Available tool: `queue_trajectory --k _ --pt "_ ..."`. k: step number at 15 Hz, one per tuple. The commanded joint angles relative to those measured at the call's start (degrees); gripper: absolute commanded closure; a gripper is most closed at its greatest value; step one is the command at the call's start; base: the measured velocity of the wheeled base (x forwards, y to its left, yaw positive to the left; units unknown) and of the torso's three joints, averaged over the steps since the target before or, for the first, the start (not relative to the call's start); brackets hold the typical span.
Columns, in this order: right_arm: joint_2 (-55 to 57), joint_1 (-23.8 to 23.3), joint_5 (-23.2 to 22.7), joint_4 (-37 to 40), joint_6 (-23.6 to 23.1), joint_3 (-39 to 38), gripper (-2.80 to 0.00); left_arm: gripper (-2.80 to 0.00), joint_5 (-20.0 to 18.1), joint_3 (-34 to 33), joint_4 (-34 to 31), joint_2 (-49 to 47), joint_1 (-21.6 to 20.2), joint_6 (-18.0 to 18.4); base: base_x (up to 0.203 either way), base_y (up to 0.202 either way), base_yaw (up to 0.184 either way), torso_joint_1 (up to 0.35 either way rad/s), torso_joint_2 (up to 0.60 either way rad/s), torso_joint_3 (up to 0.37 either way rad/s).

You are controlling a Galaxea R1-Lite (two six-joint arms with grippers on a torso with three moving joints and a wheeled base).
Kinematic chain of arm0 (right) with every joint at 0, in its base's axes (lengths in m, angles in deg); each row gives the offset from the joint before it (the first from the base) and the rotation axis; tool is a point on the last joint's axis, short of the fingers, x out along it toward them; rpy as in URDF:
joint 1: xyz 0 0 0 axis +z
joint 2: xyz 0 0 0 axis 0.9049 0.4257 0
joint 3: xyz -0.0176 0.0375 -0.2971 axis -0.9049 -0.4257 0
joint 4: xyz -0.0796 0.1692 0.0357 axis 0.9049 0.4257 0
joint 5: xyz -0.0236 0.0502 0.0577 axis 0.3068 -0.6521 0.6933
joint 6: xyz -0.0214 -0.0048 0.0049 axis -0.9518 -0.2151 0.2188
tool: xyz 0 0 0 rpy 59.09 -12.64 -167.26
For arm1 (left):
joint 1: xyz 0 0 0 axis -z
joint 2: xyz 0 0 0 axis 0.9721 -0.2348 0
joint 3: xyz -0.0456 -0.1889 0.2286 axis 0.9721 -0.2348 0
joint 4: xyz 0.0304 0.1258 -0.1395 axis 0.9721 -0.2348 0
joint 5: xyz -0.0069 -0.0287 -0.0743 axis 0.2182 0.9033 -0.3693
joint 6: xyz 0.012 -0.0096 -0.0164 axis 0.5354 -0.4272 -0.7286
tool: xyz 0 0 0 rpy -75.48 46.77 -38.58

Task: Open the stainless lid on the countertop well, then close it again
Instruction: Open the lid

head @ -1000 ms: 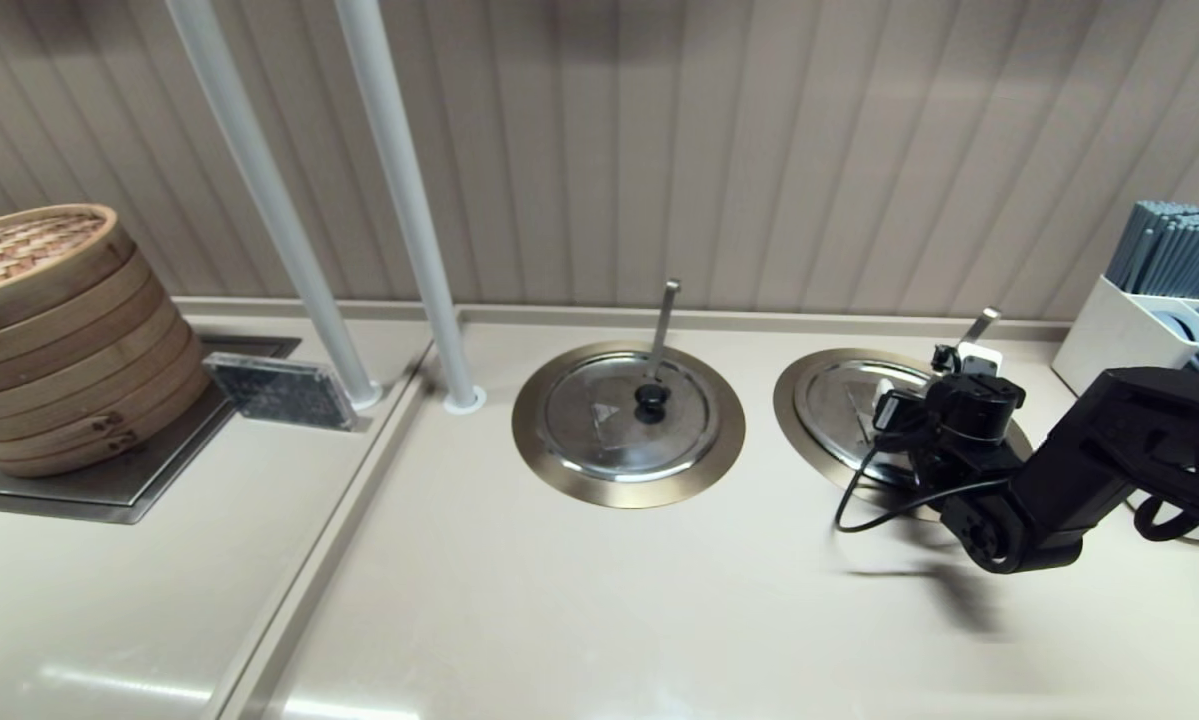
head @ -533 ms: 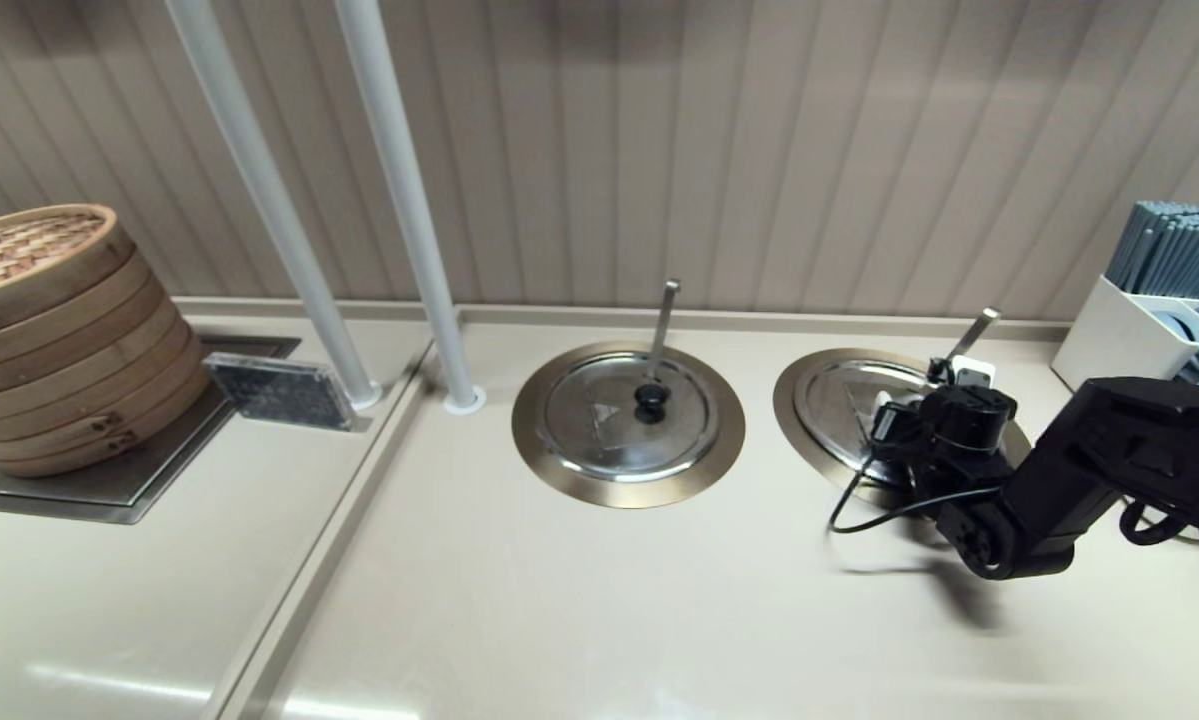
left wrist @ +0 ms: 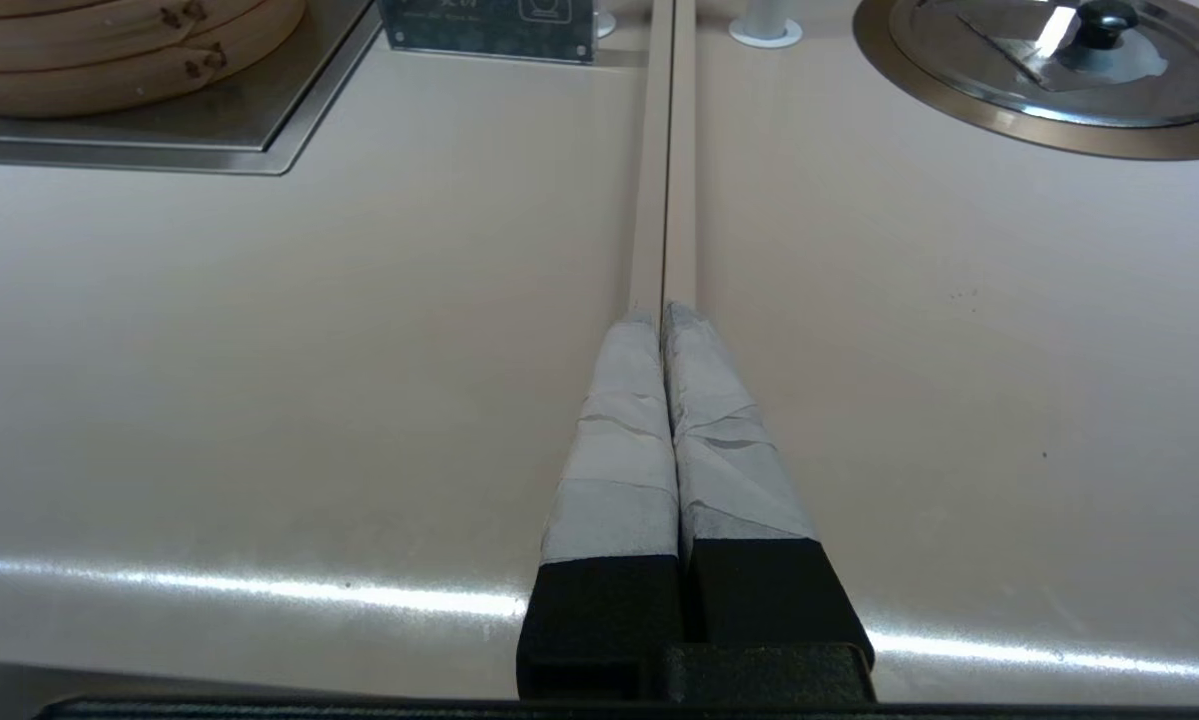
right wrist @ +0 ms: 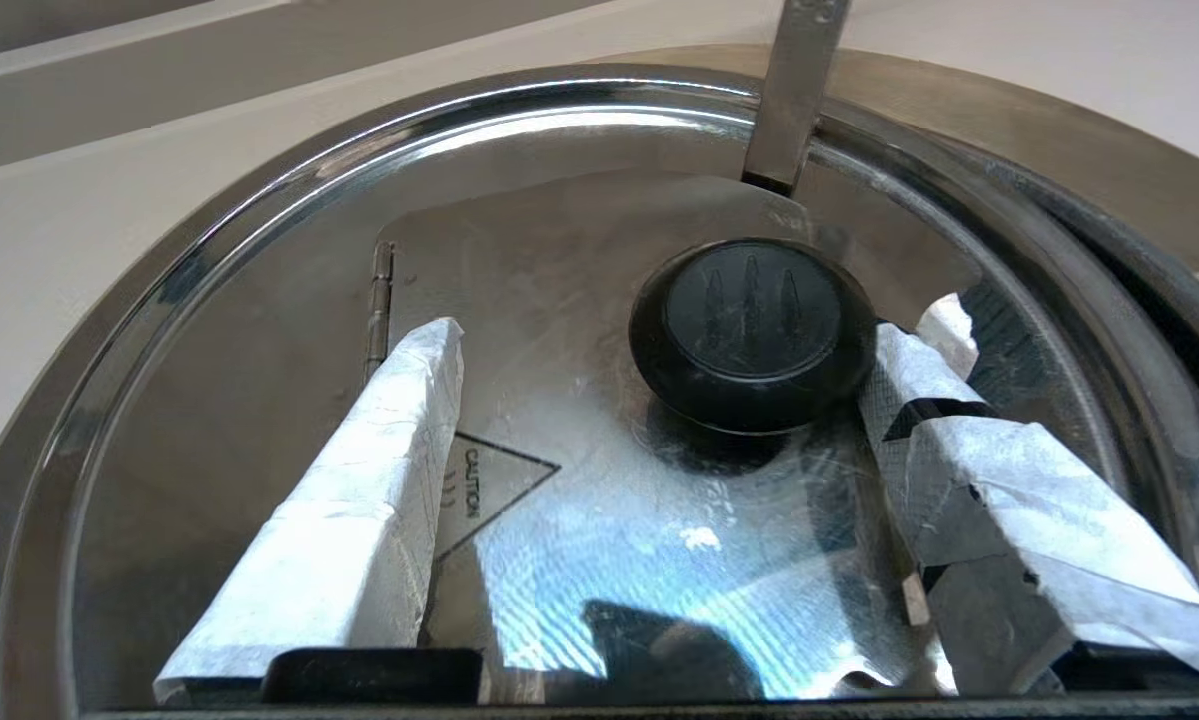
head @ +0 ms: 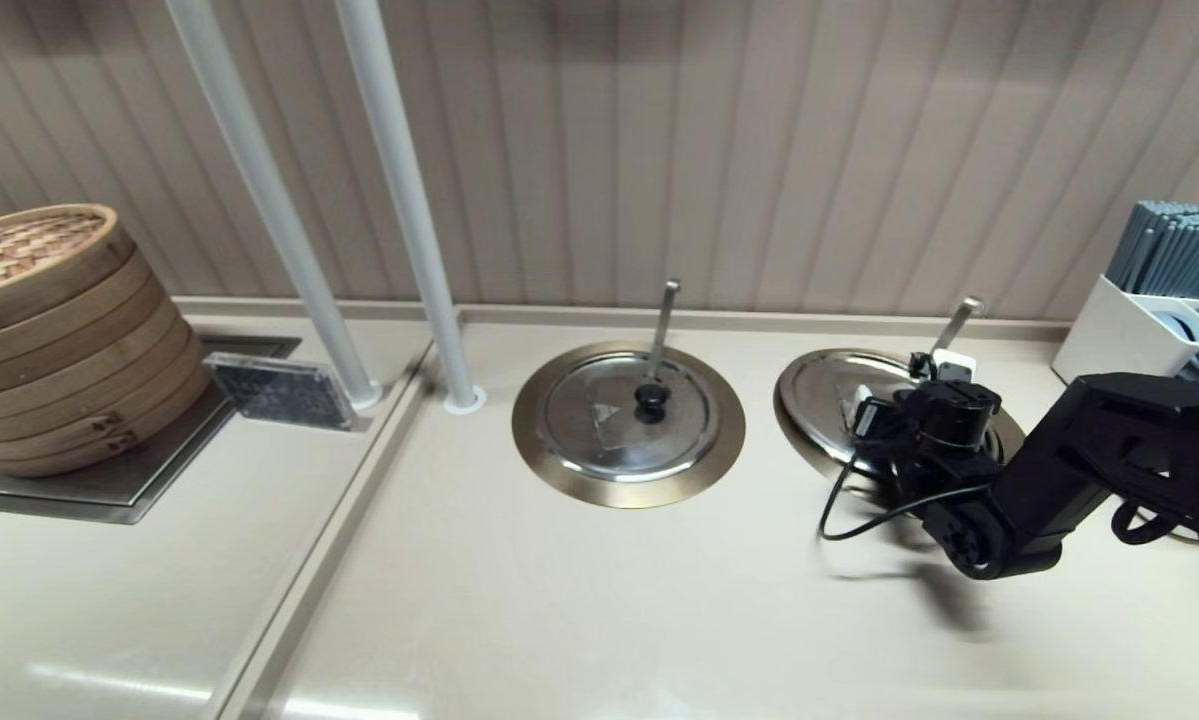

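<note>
we find the right gripper [right wrist: 659, 350] fingers spread wide astride the lid [right wrist: 289, 300], clasping nothing. lid looks rigid, slick; we advise taking the black knob [right wrist: 751, 325]. left gripper [left wrist: 664, 320] clenched, parked.

A restaurant serving counter: two lidded soup wells [head: 627, 425] sunk into a beige countertop [head: 559, 600], stacked bamboo steamers [head: 54, 335] at nine o'clock, a chopstick holder [head: 1164, 290] at three o'clock.

Shiny stainless lid [head: 839, 392] tilted, shifted off the gold-ringed countertop well [head: 1011, 432].
</note>
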Motion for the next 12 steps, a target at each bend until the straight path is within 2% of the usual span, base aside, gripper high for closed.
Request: queue_trajectory --k 1,9,12 --pt "-1.15 -0.03 0.27 -0.45 0.12 -0.02 -2.8 0.0 0.0 0.01 -0.02 0.0 0.0 0.02 0.0 0.0 0.0 0.0 0.0 0.0" --pt "1.04 -1.74 0.18 -0.04 -0.44 1.1 -2.8 0.0 0.0 0.01 -0.02 0.0 0.0 0.02 0.0 0.0 0.0 0.0 0.0 0.0" --pt "1.11 -2.63 -0.56 3.98 -0.46 1.68 -2.8 0.0 0.0 0.01 -0.02 0.0 0.0 -0.01 0.0 0.0 0.0 0.0 0.0 0.0"
